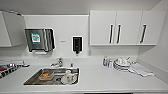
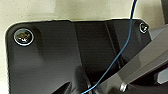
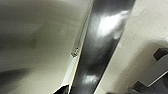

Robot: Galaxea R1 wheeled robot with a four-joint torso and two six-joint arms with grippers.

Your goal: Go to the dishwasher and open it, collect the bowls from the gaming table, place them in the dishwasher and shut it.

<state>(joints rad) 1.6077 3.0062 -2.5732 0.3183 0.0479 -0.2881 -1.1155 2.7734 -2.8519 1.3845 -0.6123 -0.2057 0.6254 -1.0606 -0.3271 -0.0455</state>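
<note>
I face a white kitchen counter (image 1: 105,80) with a steel sink (image 1: 32,78) set into it. The dishwasher's dark top edge shows under the counter; the bowls and the gaming table are out of view. In the sink lie a brownish dish (image 1: 46,75) and white crockery (image 1: 68,77); I cannot tell whether any of it is a bowl. Close to the right wrist camera is a smooth grey panel (image 3: 37,45) beside a dark glossy strip (image 3: 100,45); what it belongs to is unclear. The left wrist view looks onto the robot's dark plate over a pale floor (image 2: 75,10).
A tap (image 1: 58,62) stands behind the sink. A steel paper-towel dispenser (image 1: 40,40) and a black soap dispenser (image 1: 77,44) hang on the wall. Stacked plates (image 1: 122,64), small bottles (image 1: 106,61) and a cloth (image 1: 141,70) lie at the right. White wall cabinets (image 1: 122,27) hang above.
</note>
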